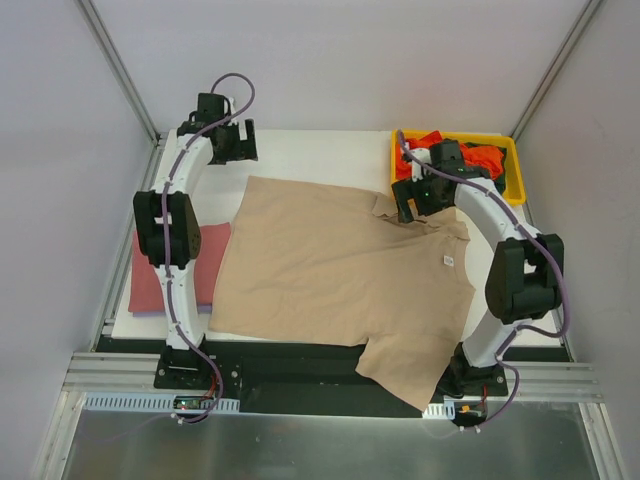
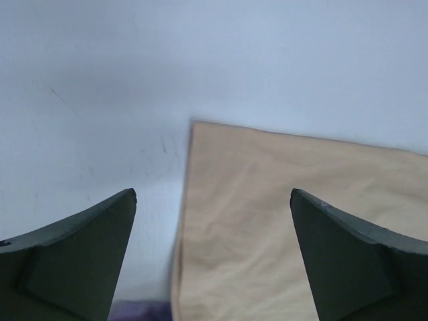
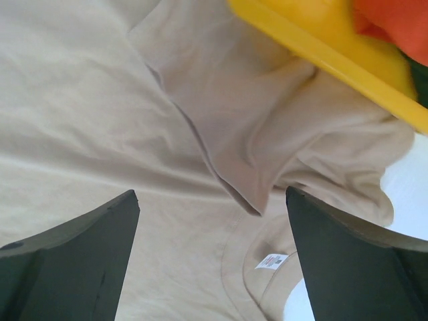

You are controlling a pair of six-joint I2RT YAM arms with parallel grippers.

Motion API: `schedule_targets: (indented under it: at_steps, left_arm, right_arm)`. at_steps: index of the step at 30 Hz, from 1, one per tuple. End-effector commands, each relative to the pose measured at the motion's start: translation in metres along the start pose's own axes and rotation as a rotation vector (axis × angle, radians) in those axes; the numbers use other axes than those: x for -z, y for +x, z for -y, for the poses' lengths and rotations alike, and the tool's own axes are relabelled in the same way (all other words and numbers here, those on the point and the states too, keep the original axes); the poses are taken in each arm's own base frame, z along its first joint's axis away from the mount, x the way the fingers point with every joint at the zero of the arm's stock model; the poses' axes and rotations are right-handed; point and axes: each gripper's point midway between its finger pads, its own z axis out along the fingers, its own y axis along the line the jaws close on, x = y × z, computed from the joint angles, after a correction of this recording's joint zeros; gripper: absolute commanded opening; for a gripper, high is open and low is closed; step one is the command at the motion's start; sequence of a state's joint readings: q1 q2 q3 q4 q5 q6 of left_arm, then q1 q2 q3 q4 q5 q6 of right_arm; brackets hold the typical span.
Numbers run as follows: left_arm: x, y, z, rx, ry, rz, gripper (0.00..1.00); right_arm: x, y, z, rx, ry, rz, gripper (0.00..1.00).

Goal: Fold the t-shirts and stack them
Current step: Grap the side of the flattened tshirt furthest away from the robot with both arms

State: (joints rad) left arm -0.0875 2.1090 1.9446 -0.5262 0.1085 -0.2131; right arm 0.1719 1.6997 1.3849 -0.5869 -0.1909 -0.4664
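A large tan-beige t-shirt [image 1: 330,270] lies spread on the white table, one sleeve hanging over the near edge. Its far left corner shows in the left wrist view [image 2: 281,221]. Its folded-over sleeve and collar label show in the right wrist view [image 3: 221,134]. My left gripper [image 1: 228,140] is open and empty above the shirt's far left corner. My right gripper [image 1: 415,205] is open and empty above the folded sleeve near the collar. A dusty red shirt [image 1: 160,270] lies folded at the left. Bright orange cloth [image 1: 485,158] and dark green cloth sit in the yellow tray.
The yellow plastic tray [image 1: 515,185] stands at the far right corner; its rim shows in the right wrist view [image 3: 321,53], touching the tan sleeve. The table [image 1: 320,155] ends at a black strip near the arm bases. Grey walls enclose the cell.
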Motion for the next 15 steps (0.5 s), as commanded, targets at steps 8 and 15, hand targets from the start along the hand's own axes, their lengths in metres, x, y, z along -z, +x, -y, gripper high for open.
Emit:
schedule_targets:
  at_steps: [8,15]
  left_arm:
    - [-0.04,0.018,-0.004,-0.654,0.22,-0.091,0.89]
    - [-0.086,0.003,-0.009,-0.563,0.171,-0.073,0.84]
  right_arm:
    - [-0.005,0.01,-0.006,0.296,-0.005,-0.107,0.93]
    - [-0.009,0.016,0.004,0.279,0.054,-0.145,0.9]
